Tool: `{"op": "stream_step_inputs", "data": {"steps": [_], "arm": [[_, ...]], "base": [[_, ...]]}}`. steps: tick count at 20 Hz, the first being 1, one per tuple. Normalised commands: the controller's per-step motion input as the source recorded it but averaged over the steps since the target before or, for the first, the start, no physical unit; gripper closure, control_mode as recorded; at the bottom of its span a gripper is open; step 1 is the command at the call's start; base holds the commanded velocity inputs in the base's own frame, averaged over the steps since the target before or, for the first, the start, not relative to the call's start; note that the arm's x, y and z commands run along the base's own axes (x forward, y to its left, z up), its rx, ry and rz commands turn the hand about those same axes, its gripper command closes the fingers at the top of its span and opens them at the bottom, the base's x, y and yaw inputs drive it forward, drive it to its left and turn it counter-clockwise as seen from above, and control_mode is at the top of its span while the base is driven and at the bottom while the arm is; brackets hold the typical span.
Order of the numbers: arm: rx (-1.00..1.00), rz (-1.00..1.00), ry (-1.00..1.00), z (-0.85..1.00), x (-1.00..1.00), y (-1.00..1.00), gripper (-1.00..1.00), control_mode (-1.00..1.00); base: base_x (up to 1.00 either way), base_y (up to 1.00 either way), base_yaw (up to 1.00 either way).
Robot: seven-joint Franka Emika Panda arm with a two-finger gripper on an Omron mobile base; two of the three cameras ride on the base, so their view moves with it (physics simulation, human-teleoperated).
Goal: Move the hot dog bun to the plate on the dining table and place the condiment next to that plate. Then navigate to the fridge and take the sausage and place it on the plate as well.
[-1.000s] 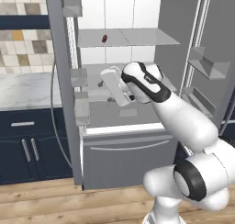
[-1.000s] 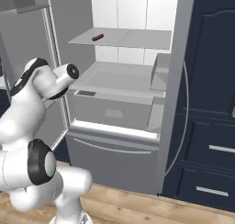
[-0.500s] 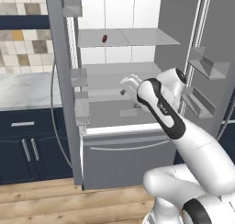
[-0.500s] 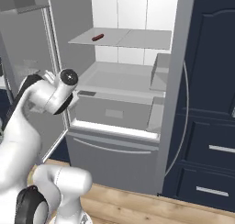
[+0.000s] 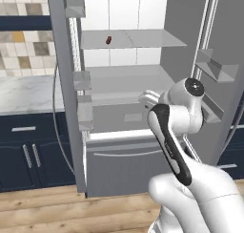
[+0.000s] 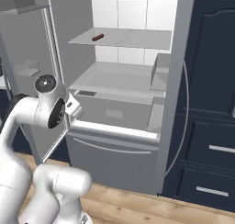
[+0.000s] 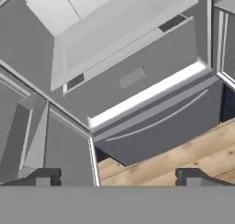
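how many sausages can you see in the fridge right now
1. The sausage lies on the upper shelf of the open fridge, toward its left side. The closed bottom drawer could hide more.

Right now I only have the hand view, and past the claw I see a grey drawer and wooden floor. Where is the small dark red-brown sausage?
Observer: The small dark red-brown sausage lies on the top glass shelf of the tall grey fridge, towards the shelf's left side.
Operator: Is my claw near that height?
Observer: No. The claw, open with nothing in it, sits well below that shelf, about level with the grey inner drawer and out in front of the fridge opening.
Operator: Are the doors in my way?
Observer: The left door and the right door both stand swung wide open.
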Motion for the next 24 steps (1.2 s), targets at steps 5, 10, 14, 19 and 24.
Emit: {"op": "stream_step_inputs", "data": {"steps": [5,10,14,19,24], "arm": [[-0.51,0.00,-0.01,0.00,-0.31,-0.56,-1.00,-1.00],[-0.45,0.00,-0.02,-0.02,-0.41,-0.76,-1.00,-1.00],[-0.43,0.05,0.04,0.00,-0.52,-0.44,-1.00,-1.00],[-0.02,0.08,0.03,0.02,-0.67,0.04,-1.00,-1.00],[0.00,0.08,0.19,0.06,-0.59,0.12,-1.00,-1.00]], "base": [[0.00,0.00,0.00],[0.00,0.00,0.00],[0.00,0.00,0.00],[0.00,0.00,0.00],[0.00,0.00,0.00]]}}
